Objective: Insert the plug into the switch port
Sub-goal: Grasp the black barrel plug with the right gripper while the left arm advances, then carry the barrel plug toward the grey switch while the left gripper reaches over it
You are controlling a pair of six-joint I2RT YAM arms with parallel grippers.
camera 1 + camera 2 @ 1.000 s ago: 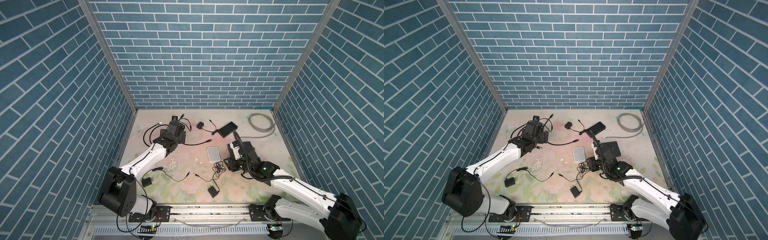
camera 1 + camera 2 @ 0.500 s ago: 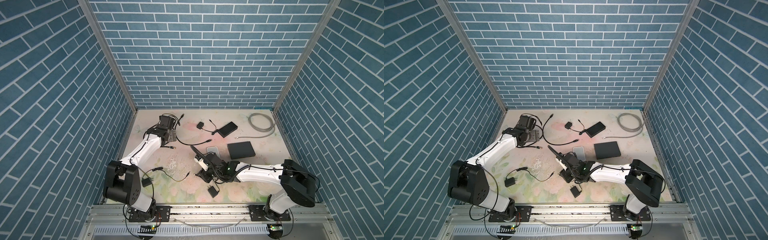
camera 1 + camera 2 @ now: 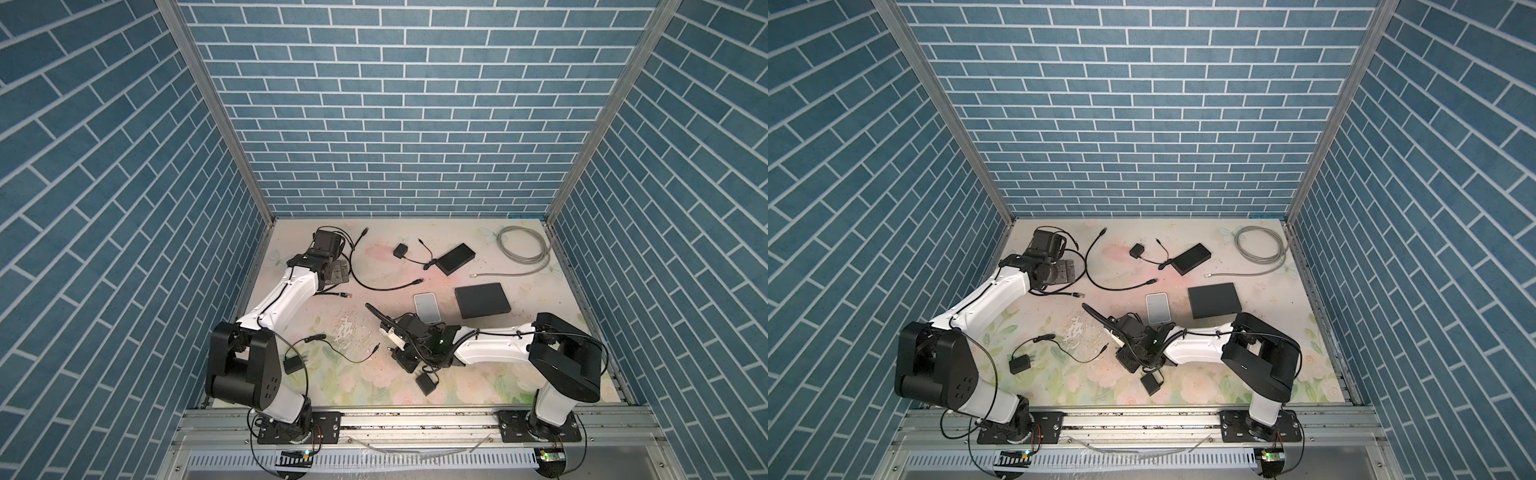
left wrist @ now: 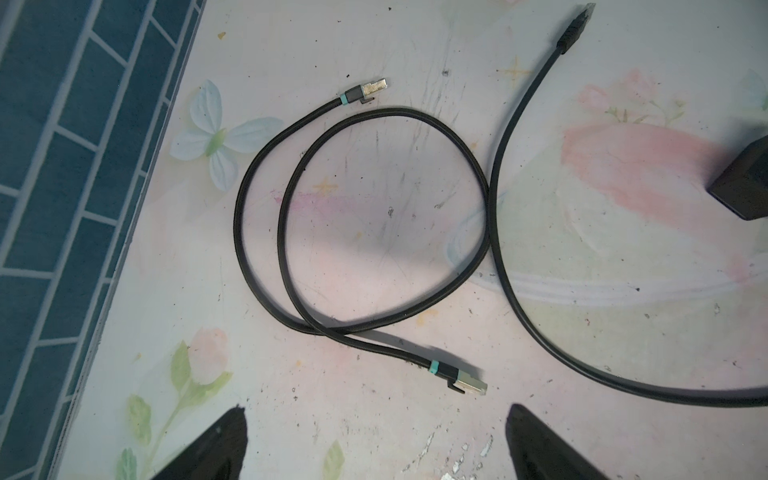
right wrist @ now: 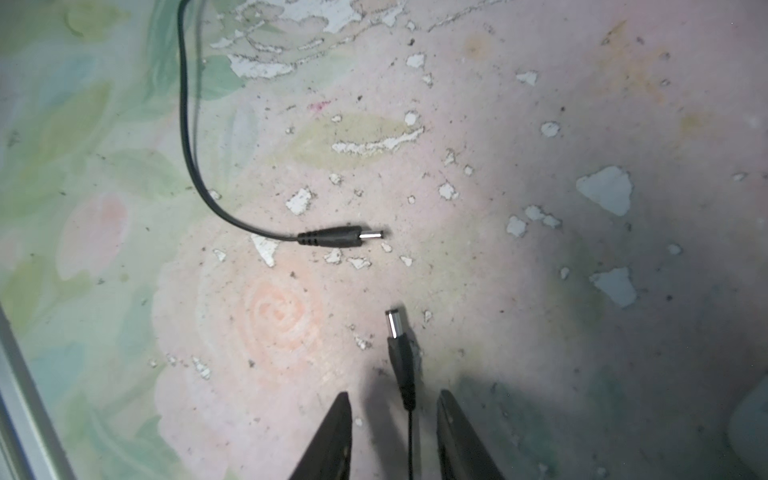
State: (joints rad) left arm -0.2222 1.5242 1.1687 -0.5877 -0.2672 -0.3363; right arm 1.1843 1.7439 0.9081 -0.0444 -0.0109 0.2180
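The right gripper (image 5: 394, 395) straddles the plug (image 5: 399, 345), jaws apart and not touching it; 1 other plug (image 5: 336, 237) lies near. The left gripper (image 4: 376, 409) gapes wide above a looped black cable (image 4: 461, 380).

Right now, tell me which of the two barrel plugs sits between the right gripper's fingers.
The plug whose cord runs back between the jaws of the right gripper, metal tip pointing away. The other plug lies farther off, crosswise, outside them.
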